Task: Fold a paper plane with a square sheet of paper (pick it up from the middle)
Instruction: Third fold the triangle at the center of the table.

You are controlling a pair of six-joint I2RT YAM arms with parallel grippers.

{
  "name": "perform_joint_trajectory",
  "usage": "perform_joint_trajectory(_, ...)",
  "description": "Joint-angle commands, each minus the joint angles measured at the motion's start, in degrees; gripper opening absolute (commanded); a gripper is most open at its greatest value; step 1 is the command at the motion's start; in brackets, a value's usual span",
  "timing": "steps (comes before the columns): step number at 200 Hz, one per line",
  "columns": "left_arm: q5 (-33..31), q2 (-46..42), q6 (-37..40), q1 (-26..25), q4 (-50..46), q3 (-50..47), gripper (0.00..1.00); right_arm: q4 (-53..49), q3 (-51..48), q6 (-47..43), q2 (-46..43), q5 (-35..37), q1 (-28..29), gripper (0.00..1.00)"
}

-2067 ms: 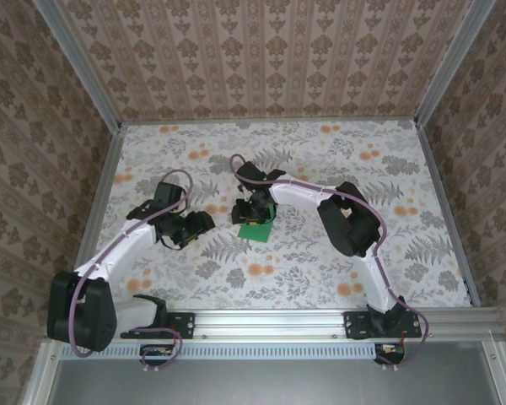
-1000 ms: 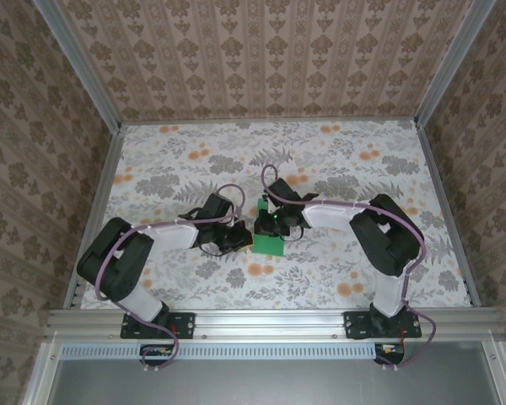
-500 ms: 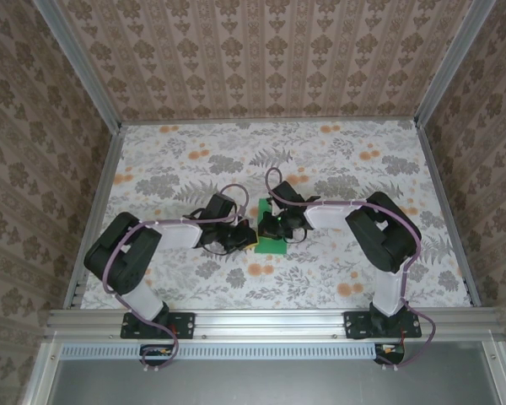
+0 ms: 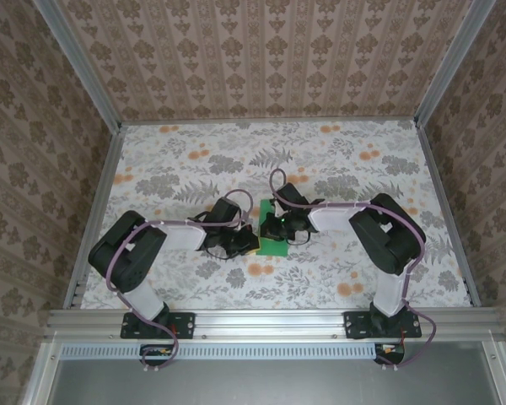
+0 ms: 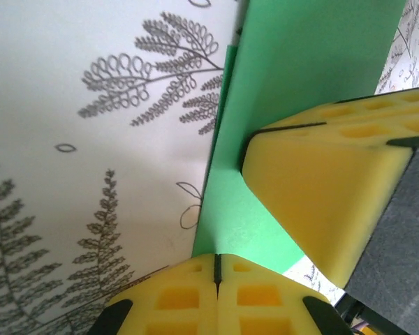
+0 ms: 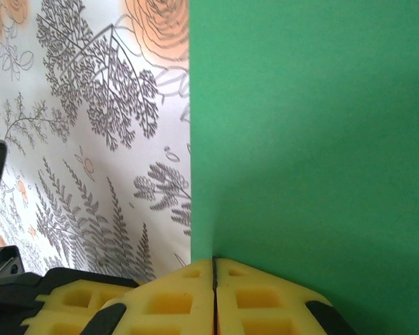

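Observation:
The square sheet of paper (image 4: 274, 245) is bright green and sits mid-table between both grippers as a small rectangle. My left gripper (image 4: 246, 242) is at its left edge. In the left wrist view the left gripper (image 5: 216, 262) is shut, and the sheet (image 5: 300, 63) runs up from its seam. My right gripper (image 4: 278, 224) is at the sheet's far side. In the right wrist view the right gripper (image 6: 214, 269) is shut on the sheet (image 6: 307, 139) along a straight fold edge. The right fingers (image 5: 321, 188) press close beside the left ones. The paper plane is out of view.
A floral grey-and-orange cloth (image 4: 363, 169) covers the table. Patterned walls rise at the back and sides, and an aluminium rail (image 4: 278, 321) carrying both arm bases runs along the near edge. The left fingers (image 6: 70, 300) lie low left in the right wrist view.
The left arm swung in from the left to the sheet's left edge. The right gripper carried the sheet slightly right and nearer. In the last half second both barely shifted.

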Motion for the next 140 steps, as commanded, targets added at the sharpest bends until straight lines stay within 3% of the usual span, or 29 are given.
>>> perform_joint_trajectory(1, -1.8, 0.5, 1.0, -0.2, -2.9, -1.0, 0.0, 0.2, -1.7, 1.0, -2.8, 2.1, 0.1, 0.08)
perform_joint_trajectory(66, -3.6, 0.2, 1.6, -0.4, -5.2, -0.5, 0.0, 3.2, -3.6, 0.8, -0.8, -4.4, 0.6, 0.07)
perform_joint_trajectory(89, -4.5, 0.1, 1.4, -0.6, -7.0, -0.3, 0.0, 1.9, -3.6, -0.6, -0.1, -3.2, 0.1, 0.07)
perform_joint_trajectory(140, -5.7, -0.4, 1.4, -0.6, -10.8, -1.0, 0.0, 2.4, -6.0, -4.8, -1.9, -1.2, -8.4, 0.08)
